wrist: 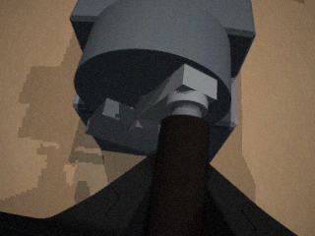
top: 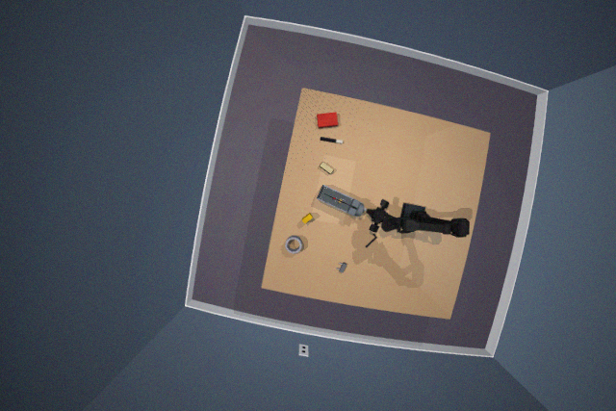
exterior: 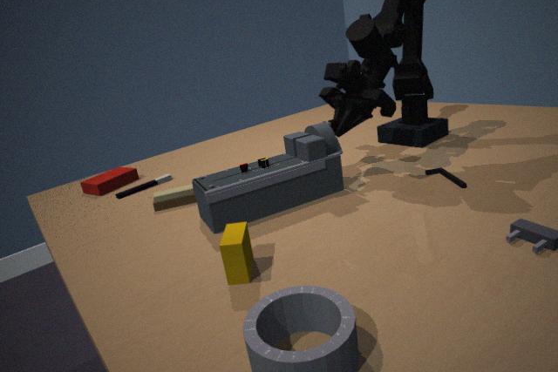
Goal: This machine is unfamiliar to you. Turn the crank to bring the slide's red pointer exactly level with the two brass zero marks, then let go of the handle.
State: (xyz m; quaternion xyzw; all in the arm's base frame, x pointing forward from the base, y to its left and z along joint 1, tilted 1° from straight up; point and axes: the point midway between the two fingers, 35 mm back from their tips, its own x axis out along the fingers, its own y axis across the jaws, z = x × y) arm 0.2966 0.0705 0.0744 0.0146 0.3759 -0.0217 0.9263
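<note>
Clenched on the crank handle (wrist: 179,177) at the disc's (wrist: 154,42) five o'clock, the gripper (exterior: 343,122) may overshoot, carrying the red pointer (exterior: 243,165) past the brass marks (exterior: 262,161).

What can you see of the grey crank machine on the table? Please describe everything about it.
The crank machine is a long grey box lying flat on the tan table. Its top carries a track with a small red pointer and brass marks just beside it, not yet level. Two grey blocks and a round crank disc sit at the arm's end. The gripper is shut on the crank's dark handle.
</note>
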